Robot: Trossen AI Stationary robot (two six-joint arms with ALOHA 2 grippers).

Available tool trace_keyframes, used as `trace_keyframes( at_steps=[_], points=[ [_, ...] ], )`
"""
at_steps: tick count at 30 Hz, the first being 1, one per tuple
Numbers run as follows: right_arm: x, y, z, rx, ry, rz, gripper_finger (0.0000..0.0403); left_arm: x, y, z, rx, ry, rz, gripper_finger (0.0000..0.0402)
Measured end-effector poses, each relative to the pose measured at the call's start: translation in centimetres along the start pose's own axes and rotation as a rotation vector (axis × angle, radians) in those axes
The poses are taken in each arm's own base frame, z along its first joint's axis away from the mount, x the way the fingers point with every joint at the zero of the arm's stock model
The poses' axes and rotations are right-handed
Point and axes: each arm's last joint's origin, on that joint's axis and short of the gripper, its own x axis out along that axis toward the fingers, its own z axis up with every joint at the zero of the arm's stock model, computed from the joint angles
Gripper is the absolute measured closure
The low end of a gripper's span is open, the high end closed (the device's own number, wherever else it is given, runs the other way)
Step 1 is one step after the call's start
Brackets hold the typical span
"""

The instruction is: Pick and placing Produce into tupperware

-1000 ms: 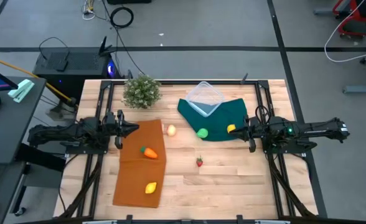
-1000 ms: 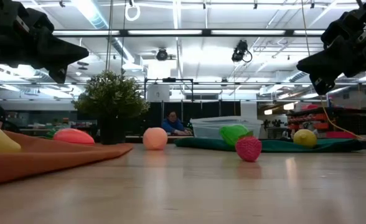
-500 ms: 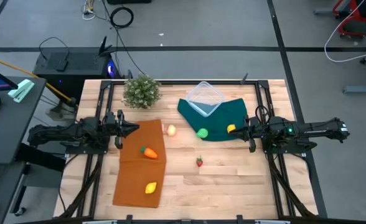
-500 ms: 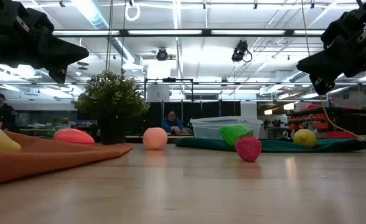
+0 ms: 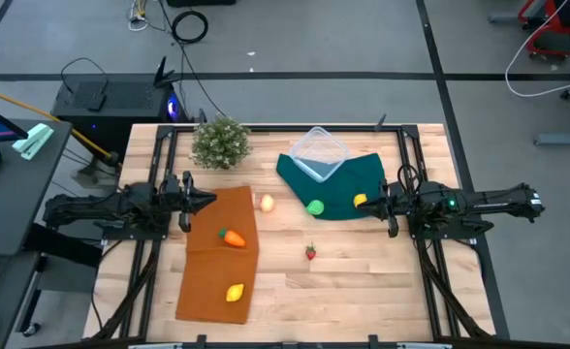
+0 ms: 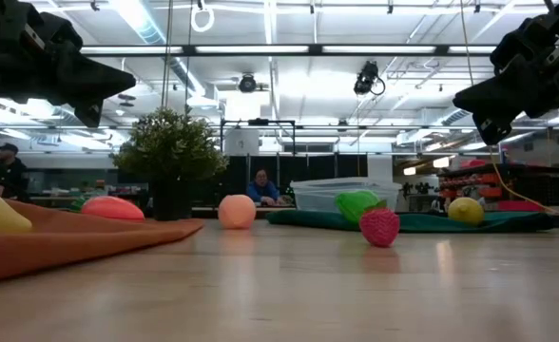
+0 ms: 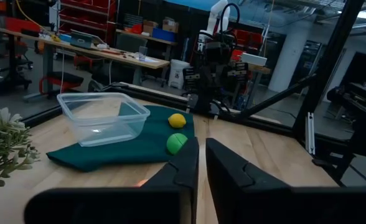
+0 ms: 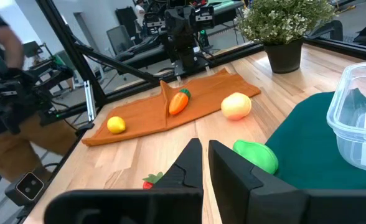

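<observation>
The clear tupperware [image 5: 319, 153] stands on a dark green cloth [image 5: 338, 189] at the far middle of the table. A lemon [image 5: 361, 201] and a green ball [image 5: 314, 206] rest on that cloth's near edge. A peach ball [image 5: 267, 203] and a strawberry [image 5: 310, 252] lie on the bare wood. A carrot [image 5: 232, 237] and a second lemon [image 5: 235, 292] lie on an orange cloth [image 5: 217, 262]. My left gripper [image 5: 212, 201] is shut and empty above the orange cloth's far edge. My right gripper [image 5: 364, 204] is shut and empty just right of the lemon on the green cloth.
A potted plant [image 5: 220, 142] stands at the far left, beside the tupperware. Metal frame rails run along the table's left and right sides. Bare wood lies around the strawberry toward the near edge. People show in the room beyond the table.
</observation>
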Motion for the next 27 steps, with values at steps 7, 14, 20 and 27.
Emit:
trace_keyframes(
  at_steps=[7,14,20,27],
  points=[
    [0.00,0.00,0.00,0.000,0.000,0.000,0.0403,0.00,0.00,0.00,0.000,0.000,0.000,0.0364],
    [0.00,0.00,0.00,0.000,0.000,0.000,0.0403,0.00,0.00,0.00,-0.001,0.000,0.000,0.0374],
    [0.00,0.00,0.00,0.000,0.000,0.000,0.0403,0.00,0.00,0.00,-0.001,0.000,0.000,0.0367],
    [0.00,0.00,0.00,0.000,0.000,0.000,0.0403,0.00,0.00,0.00,-0.001,0.000,0.000,0.0361]
  ],
)
